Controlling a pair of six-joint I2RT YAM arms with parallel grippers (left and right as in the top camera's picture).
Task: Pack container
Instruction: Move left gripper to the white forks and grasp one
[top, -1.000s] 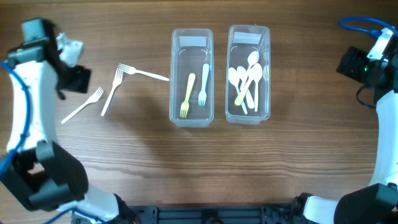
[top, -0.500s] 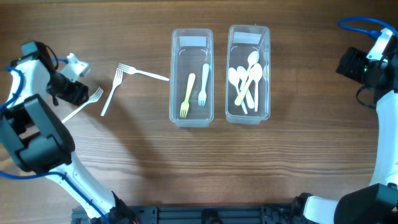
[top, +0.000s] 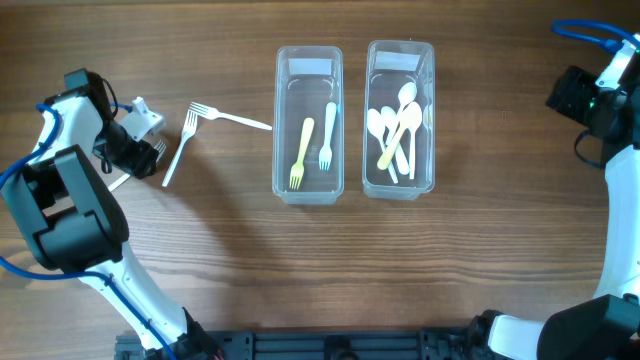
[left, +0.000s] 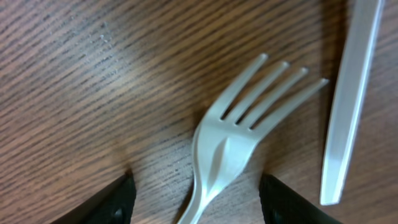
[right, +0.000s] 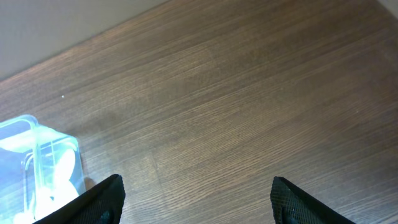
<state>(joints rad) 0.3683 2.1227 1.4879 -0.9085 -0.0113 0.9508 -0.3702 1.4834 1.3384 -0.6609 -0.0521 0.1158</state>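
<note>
Two clear containers stand mid-table. The left container (top: 284, 120) holds a yellow fork (top: 300, 152) and a pale fork (top: 327, 135). The right container (top: 428, 120) holds several spoons (top: 398, 128). Three white forks lie loose on the table at the left. My left gripper (top: 140, 158) is open and low over the leftmost fork (left: 233, 137), its fingers either side of the neck without touching. A second fork's handle (left: 348, 99) lies just right of it, also in the overhead view (top: 178, 150). A third fork (top: 232, 118) lies farther right. My right gripper (right: 196, 205) is open and empty at the far right.
The wooden table (top: 230, 250) carries nothing else. The corner of the right container (right: 37, 168) shows at the left edge of the right wrist view.
My left gripper has moved right and down onto the leftmost fork's head, which it now straddles. The right arm has barely moved.
</note>
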